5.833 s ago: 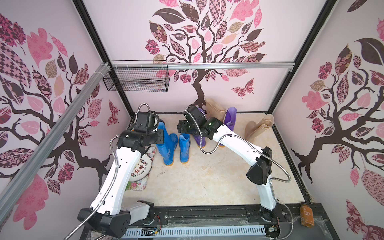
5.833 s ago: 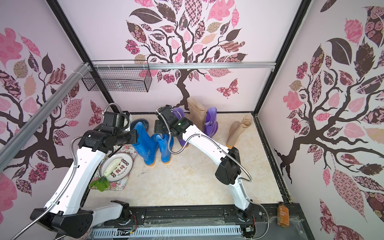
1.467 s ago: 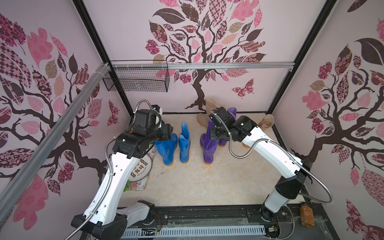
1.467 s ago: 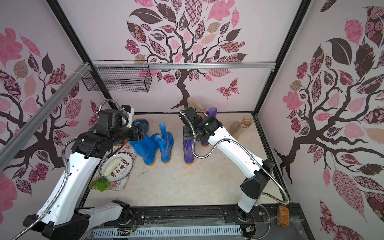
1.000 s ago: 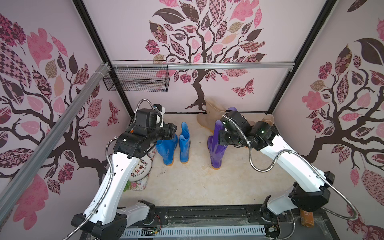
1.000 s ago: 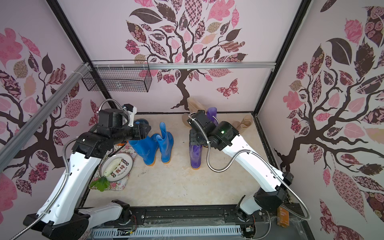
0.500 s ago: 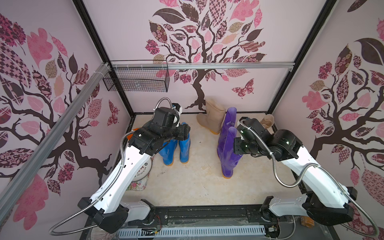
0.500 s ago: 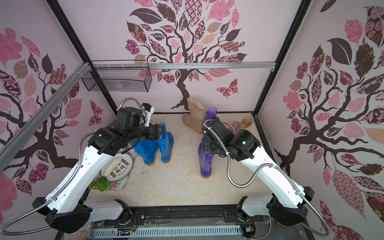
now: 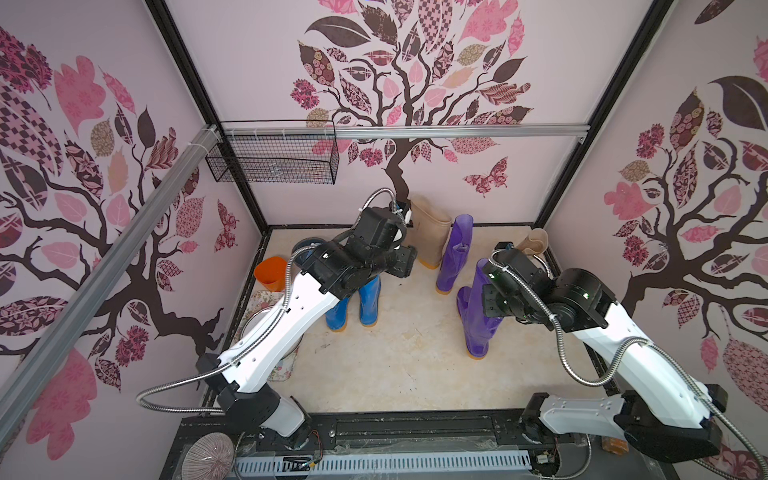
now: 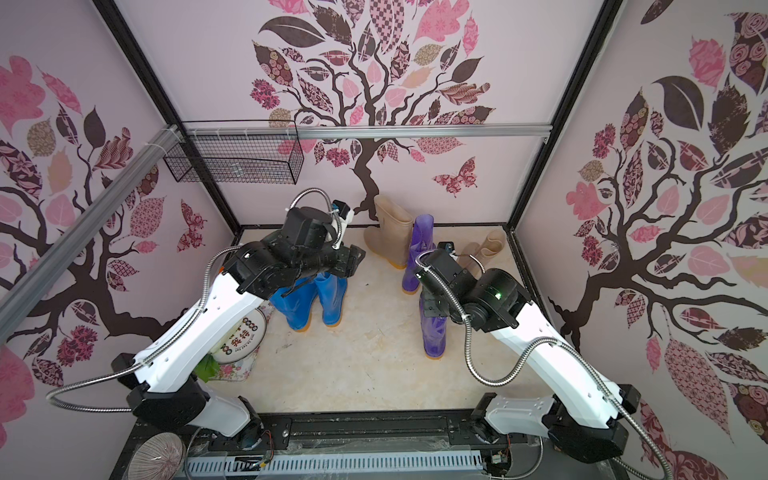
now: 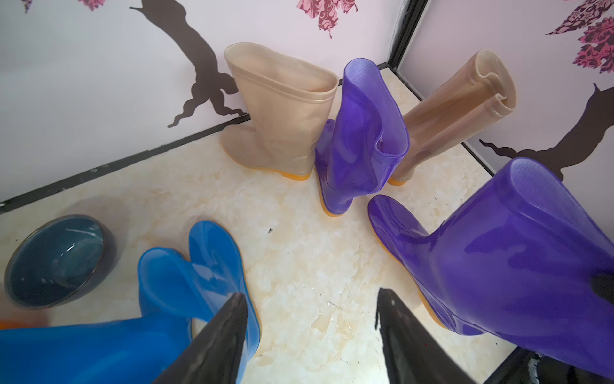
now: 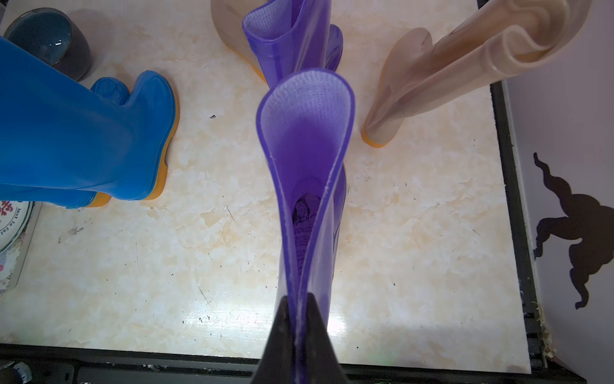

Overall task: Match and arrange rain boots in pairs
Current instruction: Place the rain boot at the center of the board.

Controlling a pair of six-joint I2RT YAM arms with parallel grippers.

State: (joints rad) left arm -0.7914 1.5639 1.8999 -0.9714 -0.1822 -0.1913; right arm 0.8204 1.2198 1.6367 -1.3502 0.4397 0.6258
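Top views, step: the purple pair was under way. The held purple boot [image 9: 478, 307] was on the right side of the desk [image 9: 395, 365], close in front of the second purple boot [image 9: 455, 253].
Top views, finished by my reading: the blue pair [image 9: 353, 305], 2 boots side by side at the left.
Top views, waiting: the upright beige boot [image 9: 430, 232] by the back wall and the leaning beige boot [image 9: 534, 243] against the right wall stood apart, with the second purple boot between them.
Top views, next move (judged): the 2 purple boots needed bringing side by side like the blue pair, with room kept for the beige ones. The soft shaft could buckle or tip on release.
Top views, outside the task: an orange cup [image 9: 271, 272] at the left edge.
Left wrist, left fingers [image 11: 216, 342]: spread wide and empty above the blue pair. Whether 1 tip brushed a blue boot could not be told.
Left wrist, ahead: the second purple boot stood just beside the upright beige boot, with the bowl [image 11: 56, 256] off by the wall.
Right wrist, right fingers [image 12: 282, 332]: pressed together on the top rim of the held purple boot, pinching both shaft walls flat.
Right wrist, sole: hidden beneath the shaft, so whether it rested on the desk or was lifted could not be told.
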